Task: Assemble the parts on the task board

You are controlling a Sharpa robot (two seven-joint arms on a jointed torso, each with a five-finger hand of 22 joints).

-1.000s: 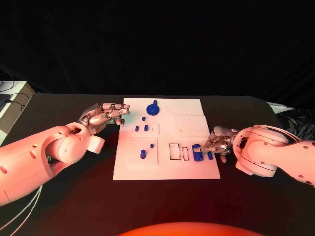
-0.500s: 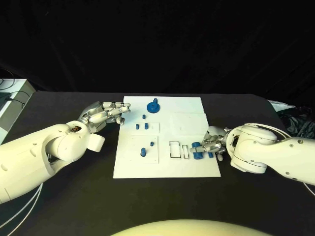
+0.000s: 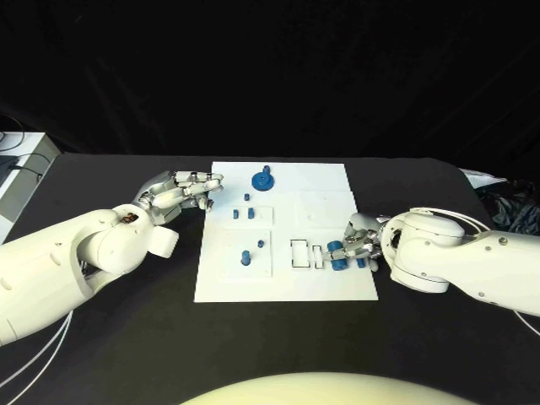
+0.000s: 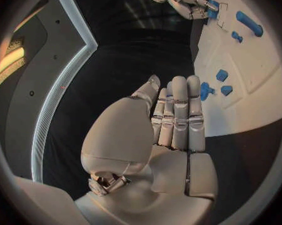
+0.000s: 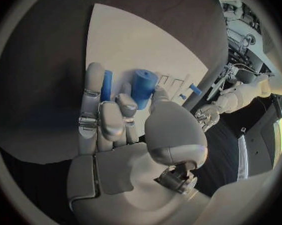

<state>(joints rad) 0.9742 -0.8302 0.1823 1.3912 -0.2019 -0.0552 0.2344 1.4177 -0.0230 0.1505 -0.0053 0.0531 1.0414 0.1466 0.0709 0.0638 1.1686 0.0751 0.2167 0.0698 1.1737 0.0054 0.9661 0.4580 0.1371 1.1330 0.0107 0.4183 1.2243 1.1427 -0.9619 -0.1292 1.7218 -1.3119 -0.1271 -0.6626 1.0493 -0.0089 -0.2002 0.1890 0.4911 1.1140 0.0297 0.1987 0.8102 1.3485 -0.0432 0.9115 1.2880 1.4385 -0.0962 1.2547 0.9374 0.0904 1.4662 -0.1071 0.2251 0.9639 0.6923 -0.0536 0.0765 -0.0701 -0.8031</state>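
**Right robot hand holding a blue cylinder beside the slots**

The right robot hand (image 3: 355, 251) sat right of centre in the head view, at the white plastic task board's (image 3: 313, 184) right edge, its fingers pinching a short blue plastic cylinder (image 5: 143, 88). In the right wrist view the cylinder stood up between the fingertips, with a thinner blue rod (image 5: 106, 85) lying along one finger. Just left of that hand in the head view lay two narrow rectangular slots (image 3: 306, 256), their long axes running up and down the frame. Judging by this, the coming move was a short shift leftward, and the right hand was much the nearer. Further left stood small blue pegs (image 3: 245, 257), and a round blue knob (image 3: 264, 182) sat near the board's top edge. The left robot hand (image 3: 180, 194), fingers pressed together and holding nothing, hovered over the black table (image 3: 112, 177) beside the board's upper-left edge.
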